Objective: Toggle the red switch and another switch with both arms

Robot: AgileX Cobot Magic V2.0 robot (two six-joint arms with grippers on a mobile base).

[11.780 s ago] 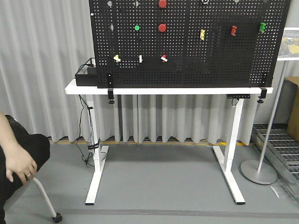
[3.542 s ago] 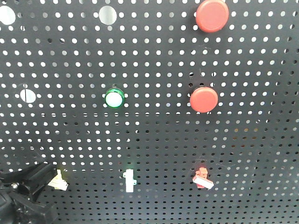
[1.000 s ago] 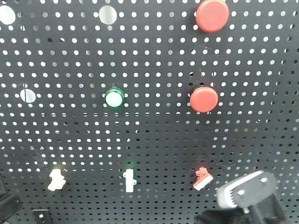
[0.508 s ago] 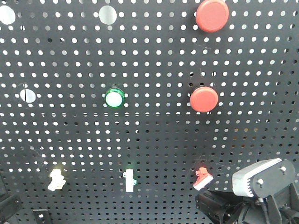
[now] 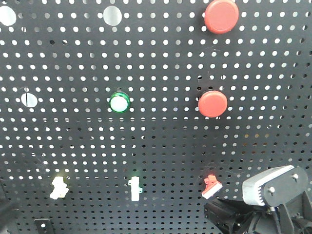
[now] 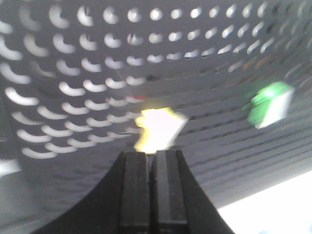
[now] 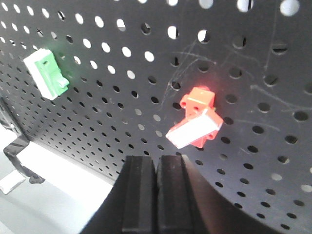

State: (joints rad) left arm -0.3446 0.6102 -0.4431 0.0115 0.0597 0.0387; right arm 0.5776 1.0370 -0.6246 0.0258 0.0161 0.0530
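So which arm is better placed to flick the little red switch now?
The right arm. Its gripper, fingers closed together, sits just below the red switch, while the left gripper points at the yellow switch.

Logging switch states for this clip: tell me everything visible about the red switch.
The red switch is a small red toggle, plastic by its look, mounted on the black pegboard in the bottom row, right of the white-and-green toggle. Its white-tipped lever tilts down and to the left. The right gripper sits just below with fingers together, not touching it. Nothing else touches it.
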